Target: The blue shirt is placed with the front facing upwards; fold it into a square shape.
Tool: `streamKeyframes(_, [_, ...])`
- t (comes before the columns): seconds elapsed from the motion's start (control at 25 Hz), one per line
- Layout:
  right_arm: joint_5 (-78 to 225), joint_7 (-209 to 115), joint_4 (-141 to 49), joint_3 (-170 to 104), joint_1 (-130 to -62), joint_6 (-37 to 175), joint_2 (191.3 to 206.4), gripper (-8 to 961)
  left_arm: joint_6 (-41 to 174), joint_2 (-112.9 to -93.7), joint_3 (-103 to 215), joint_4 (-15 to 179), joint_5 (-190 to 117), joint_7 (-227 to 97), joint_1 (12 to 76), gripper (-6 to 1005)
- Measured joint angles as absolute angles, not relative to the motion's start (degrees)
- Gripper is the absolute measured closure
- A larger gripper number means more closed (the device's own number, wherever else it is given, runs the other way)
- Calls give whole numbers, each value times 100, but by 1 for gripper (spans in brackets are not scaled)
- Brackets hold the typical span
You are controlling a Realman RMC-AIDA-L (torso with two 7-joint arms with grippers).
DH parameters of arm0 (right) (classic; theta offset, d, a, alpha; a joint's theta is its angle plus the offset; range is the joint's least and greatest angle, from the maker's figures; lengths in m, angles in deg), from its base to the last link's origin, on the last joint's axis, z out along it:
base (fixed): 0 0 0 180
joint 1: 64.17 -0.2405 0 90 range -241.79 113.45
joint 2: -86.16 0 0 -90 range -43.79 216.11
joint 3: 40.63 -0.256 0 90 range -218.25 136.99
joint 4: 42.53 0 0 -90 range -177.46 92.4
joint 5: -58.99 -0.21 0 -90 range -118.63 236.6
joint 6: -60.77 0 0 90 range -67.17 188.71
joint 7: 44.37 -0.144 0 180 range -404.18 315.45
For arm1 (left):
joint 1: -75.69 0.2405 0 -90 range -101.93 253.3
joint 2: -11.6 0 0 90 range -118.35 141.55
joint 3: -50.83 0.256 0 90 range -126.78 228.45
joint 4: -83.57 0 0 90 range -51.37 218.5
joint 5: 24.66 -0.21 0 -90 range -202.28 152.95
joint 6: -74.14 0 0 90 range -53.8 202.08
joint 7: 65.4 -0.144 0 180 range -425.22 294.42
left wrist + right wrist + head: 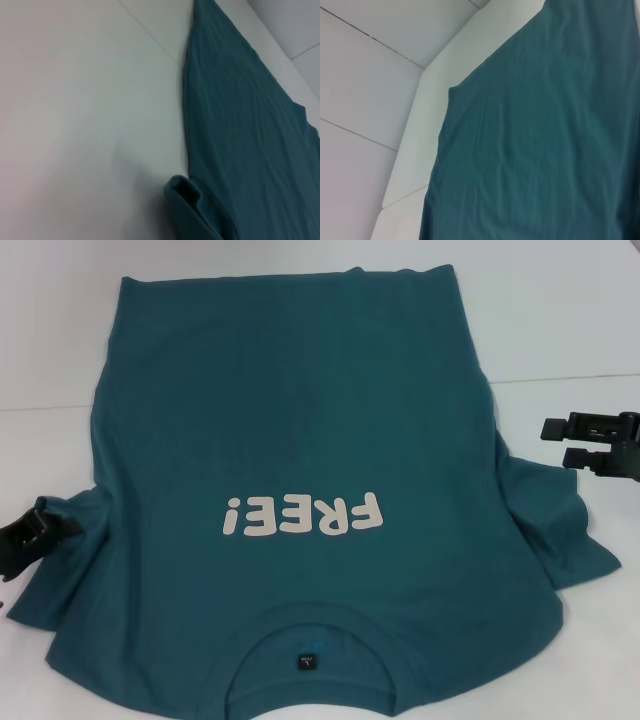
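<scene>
- White tabletop (560, 310) fills the scene, with thin seams seen running across it in both wrist views.
- The blue shirt (300, 420) is spread flat over the middle of the table, front up, its collar (305, 625) lying at the near edge and its hem at the far side.
- Cream "FREE!" lettering (303, 515) is seen upside down across the chest, and a small dark label (304, 662) sits inside the collar.
- The left gripper (30, 532) is placed at the shirt's left sleeve, touching or just above the cloth; its fingers are nearly together.
- The right gripper (575, 443) is held just beside the shirt's right edge, above its right sleeve, with its two fingers apart and nothing between them.
- In the left wrist view a folded sleeve edge (187, 200) is shown beside the shirt's long side.
</scene>
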State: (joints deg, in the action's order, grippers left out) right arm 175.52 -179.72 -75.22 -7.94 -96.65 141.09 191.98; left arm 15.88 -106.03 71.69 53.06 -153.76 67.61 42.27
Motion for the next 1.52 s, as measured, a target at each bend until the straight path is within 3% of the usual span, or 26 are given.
streamKeyframes(1.52, [17544, -17962, -7522, -794, -9589, 14110, 19198, 156, 372, -10236, 6911, 4799, -15358, 7370, 4058, 963])
